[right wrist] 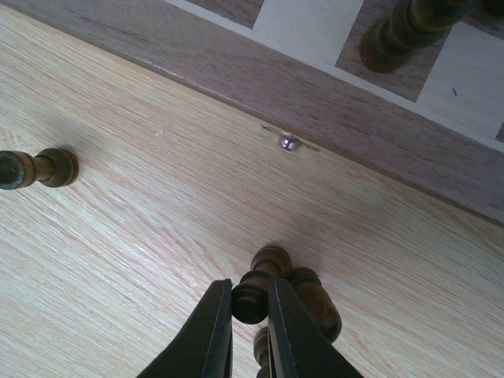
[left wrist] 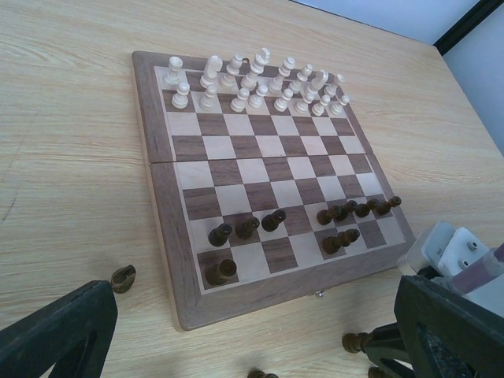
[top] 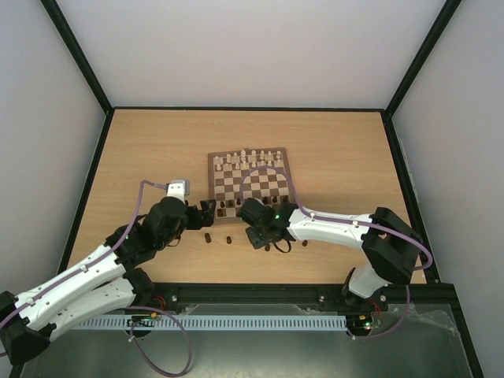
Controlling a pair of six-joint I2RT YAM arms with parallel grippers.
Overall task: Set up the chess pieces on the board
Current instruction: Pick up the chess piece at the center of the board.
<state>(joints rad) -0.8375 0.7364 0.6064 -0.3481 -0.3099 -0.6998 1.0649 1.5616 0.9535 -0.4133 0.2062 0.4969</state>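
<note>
The board (top: 228, 185) lies mid-table, its far rows filled with cream pieces (left wrist: 252, 83). Several dark chess pieces (left wrist: 247, 227) stand on its near rows. Others lie loose on the table in front of it (top: 207, 238) (left wrist: 123, 277). My right gripper (right wrist: 250, 303) is down on the table just before the board's near edge (right wrist: 378, 150), shut on a dark piece (right wrist: 264, 276) that touches a second dark piece (right wrist: 315, 303). My left gripper (left wrist: 256, 319) hangs open off the board's near left corner, with nothing between its fingers.
A small metal latch (right wrist: 289, 142) sits on the board's near edge. One more dark piece (right wrist: 35, 168) lies to the left of my right gripper. The right arm's cable (top: 272, 168) loops over the board. A black frame rims the table.
</note>
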